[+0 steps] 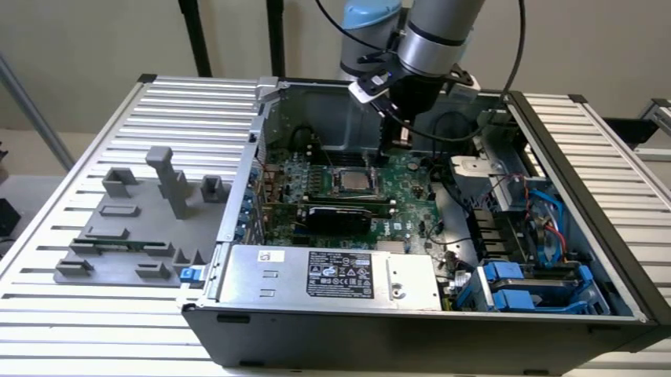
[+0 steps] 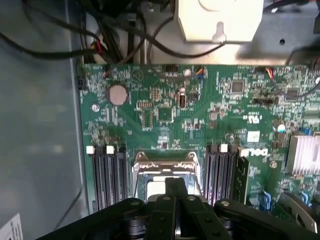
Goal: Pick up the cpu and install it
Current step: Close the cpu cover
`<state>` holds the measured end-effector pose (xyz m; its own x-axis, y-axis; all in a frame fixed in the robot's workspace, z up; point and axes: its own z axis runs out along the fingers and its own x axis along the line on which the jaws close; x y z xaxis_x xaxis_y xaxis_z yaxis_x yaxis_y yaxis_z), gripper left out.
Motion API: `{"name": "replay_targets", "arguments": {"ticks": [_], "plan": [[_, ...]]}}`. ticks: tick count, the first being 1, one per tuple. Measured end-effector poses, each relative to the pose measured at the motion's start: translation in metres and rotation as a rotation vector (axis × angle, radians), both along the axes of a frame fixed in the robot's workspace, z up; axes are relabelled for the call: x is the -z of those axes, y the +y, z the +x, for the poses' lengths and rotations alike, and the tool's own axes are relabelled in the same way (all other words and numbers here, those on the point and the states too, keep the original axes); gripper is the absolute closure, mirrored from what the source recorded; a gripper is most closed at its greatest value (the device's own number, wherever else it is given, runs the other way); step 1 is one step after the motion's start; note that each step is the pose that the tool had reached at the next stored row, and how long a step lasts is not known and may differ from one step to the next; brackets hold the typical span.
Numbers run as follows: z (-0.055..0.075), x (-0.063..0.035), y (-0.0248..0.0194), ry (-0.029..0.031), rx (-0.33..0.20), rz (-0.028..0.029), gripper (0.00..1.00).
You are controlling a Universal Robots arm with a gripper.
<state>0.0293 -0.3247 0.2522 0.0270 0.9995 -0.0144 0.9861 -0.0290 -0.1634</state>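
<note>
The cpu [image 1: 353, 182] shows as a pale silver square lying inside the metal-framed socket [image 1: 327, 173] on the green motherboard [image 1: 404, 206]. My gripper [image 1: 401, 142] hangs over the board, a little behind the socket and toward the exterior view's right. In the wrist view its black fingers [image 2: 176, 189] are pressed together with nothing between them. They cover part of the cpu [image 2: 156, 183], which sits within the socket frame [image 2: 165, 156]. The gripper is apart from the chip.
The open computer case [image 1: 419, 334] has a silver power supply [image 1: 330, 275] with a black label at its front. Blue drive bays [image 1: 524, 287] and cables fill the exterior view's right. A grey fixture block [image 1: 137, 228] stands on the slatted table. Memory slots [image 2: 107, 175] flank the socket.
</note>
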Motion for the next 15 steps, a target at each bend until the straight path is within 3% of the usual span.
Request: {"name": "replay_targets", "arguments": {"ticks": [8, 12, 15], "plan": [[-0.024, 0.0018, 0.0003, 0.0470, 0.000, 0.0000, 0.89], [-0.037, 0.0032, 0.0004, 0.0648, 0.000, 0.0000, 0.89], [-0.047, 0.0053, 0.0004, 0.0736, 0.000, -0.0001, 0.89]]}}
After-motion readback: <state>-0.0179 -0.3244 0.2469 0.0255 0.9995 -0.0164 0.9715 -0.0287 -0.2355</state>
